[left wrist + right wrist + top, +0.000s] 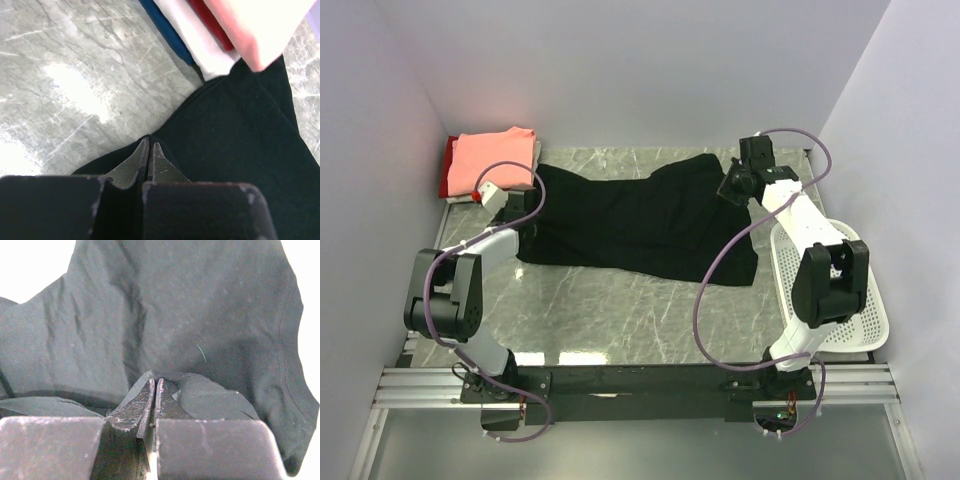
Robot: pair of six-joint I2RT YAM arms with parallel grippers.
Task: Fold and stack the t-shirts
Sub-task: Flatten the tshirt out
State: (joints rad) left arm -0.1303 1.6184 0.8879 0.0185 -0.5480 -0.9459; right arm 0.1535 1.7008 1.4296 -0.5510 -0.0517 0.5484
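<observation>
A large black t-shirt point(640, 220) lies spread and rumpled across the middle of the marble table. My left gripper point(523, 215) is at the shirt's left edge. In the left wrist view, the gripper point(149, 145) is shut with the black cloth point(240, 140) drawn to a point at its tips. My right gripper point(730, 186) is at the shirt's back right part. In the right wrist view, it point(154, 382) is shut on a raised fold of the cloth point(190, 315). A folded stack stands at the back left, with a salmon-pink shirt point(495, 160) on top.
Under the salmon-pink shirt point(260, 30) show a red layer point(212, 25), a white layer point(195, 42) and a blue edge point(167, 32). A white mesh basket point(855, 300) sits at the right edge, partly under the right arm. Walls close in the table on three sides.
</observation>
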